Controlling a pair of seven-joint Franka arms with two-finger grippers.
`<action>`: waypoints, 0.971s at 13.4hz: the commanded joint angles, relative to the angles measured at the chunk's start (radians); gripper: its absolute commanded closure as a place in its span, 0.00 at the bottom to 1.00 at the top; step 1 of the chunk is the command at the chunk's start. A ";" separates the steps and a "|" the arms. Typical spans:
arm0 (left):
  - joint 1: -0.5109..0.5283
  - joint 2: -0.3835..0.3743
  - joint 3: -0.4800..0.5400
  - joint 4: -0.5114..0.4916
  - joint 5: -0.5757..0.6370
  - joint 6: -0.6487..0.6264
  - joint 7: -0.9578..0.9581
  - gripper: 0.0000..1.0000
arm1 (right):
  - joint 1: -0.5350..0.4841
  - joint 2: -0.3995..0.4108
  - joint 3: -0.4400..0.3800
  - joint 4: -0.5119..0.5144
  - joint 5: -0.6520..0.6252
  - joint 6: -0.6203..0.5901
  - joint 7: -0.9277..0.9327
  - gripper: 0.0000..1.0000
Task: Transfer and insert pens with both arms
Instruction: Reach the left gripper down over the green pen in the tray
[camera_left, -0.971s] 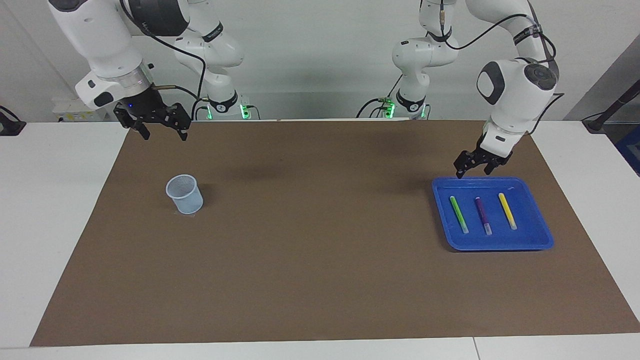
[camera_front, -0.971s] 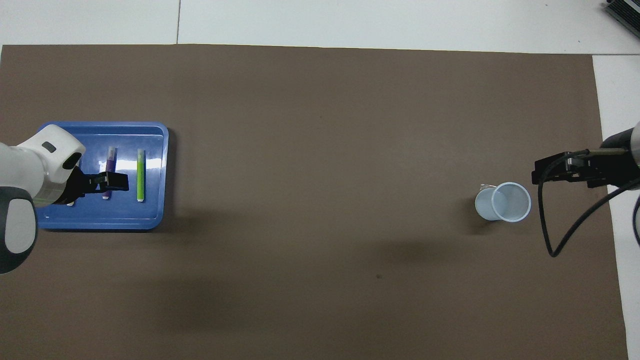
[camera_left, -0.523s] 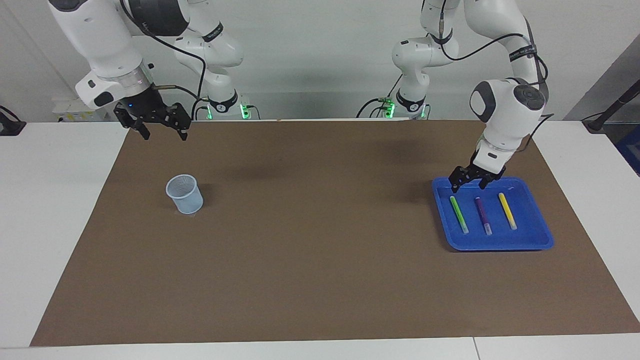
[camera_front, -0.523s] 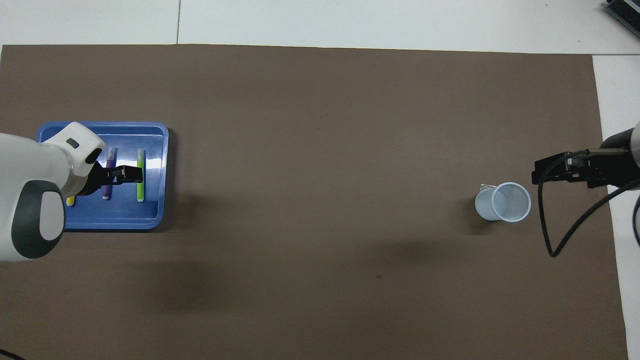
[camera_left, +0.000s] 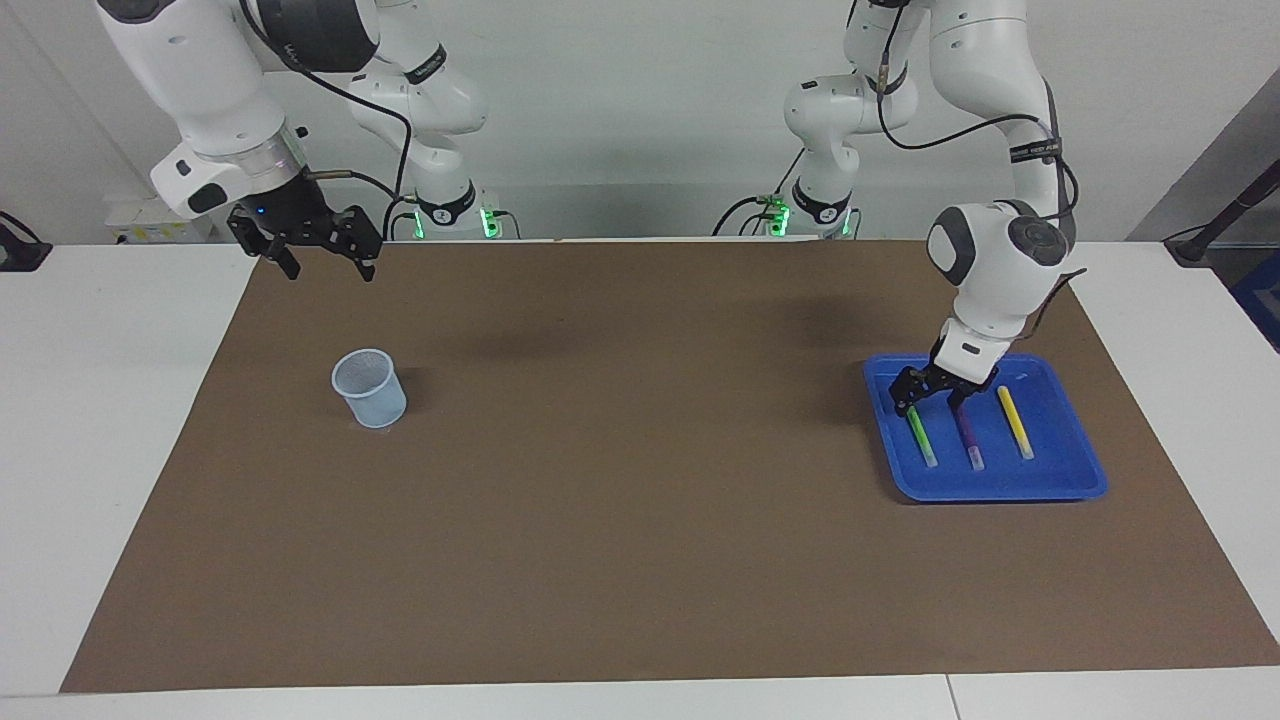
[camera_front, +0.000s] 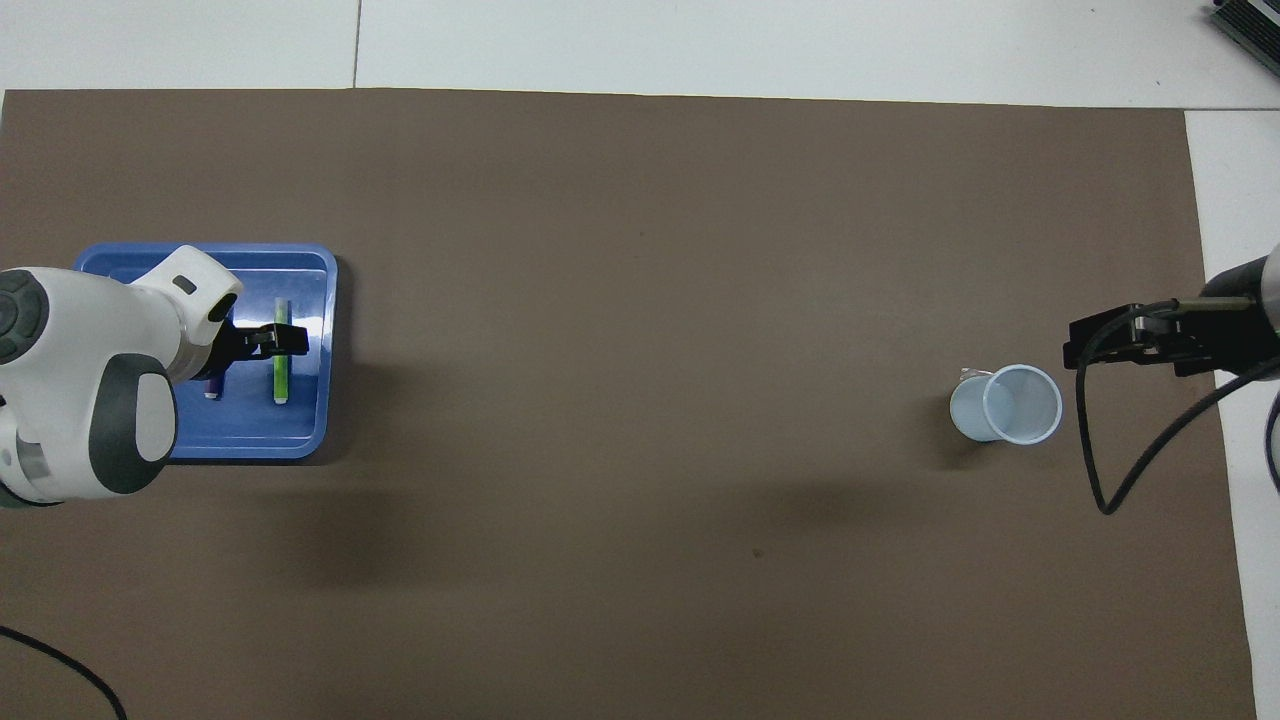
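Green pen (camera_left: 921, 436) at frame right: my left gripper (camera_left: 927, 393) has dropped over it, spread wide, empty; grasp comes next.

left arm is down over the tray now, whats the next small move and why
Probably lower the left gripper the last bit and close on the green pen. It hangs open just over that pen's middle, in the blue tray, and all three pens lie untouched. The right gripper waits open near the cup.
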 joint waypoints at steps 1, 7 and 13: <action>-0.015 0.027 0.010 -0.002 -0.009 0.043 -0.003 0.01 | -0.011 -0.016 0.002 -0.011 0.022 0.005 -0.017 0.00; -0.015 0.090 0.010 0.001 -0.009 0.129 -0.003 0.06 | -0.011 -0.016 0.002 -0.011 0.022 0.005 -0.017 0.00; -0.015 0.098 0.010 0.003 -0.009 0.143 -0.001 0.30 | -0.011 -0.016 0.002 -0.011 0.022 0.005 -0.017 0.00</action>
